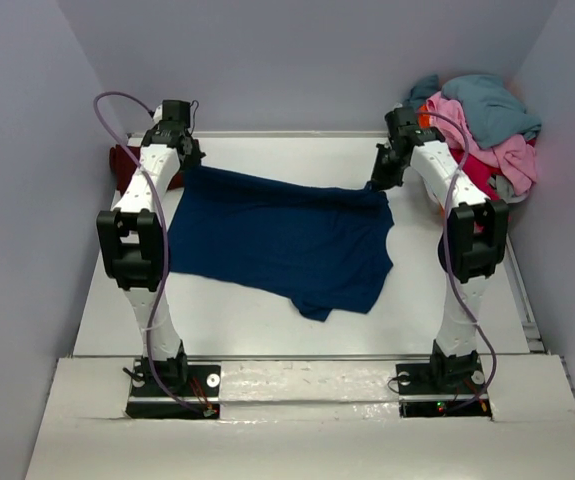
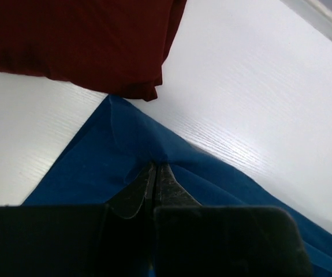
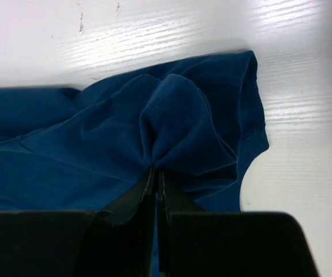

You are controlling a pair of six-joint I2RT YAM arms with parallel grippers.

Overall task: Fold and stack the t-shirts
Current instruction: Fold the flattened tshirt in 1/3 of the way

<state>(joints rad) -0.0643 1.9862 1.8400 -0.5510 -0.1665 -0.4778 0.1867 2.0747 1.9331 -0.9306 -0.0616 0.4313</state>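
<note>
Far back, left hand [image 2: 155, 171] and right hand [image 3: 156, 172] pinch navy t-shirt [image 1: 277, 240].

top: high above near side, facing down | 2 wrists: close, angled down | shared by all 3: navy blue cloth t-shirt [image 1: 277, 235]

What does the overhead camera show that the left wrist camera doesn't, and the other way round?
Only the overhead view shows the right gripper at the far right corner of the navy shirt, the whole shirt spread out, and the pile of coloured shirts in the far right corner. Only the left wrist view shows, up close, the left gripper pinched shut on the navy cloth, which wrinkles at the fingertips. Both show the navy shirt, the maroon shirt near its corner, and the white table.
</note>
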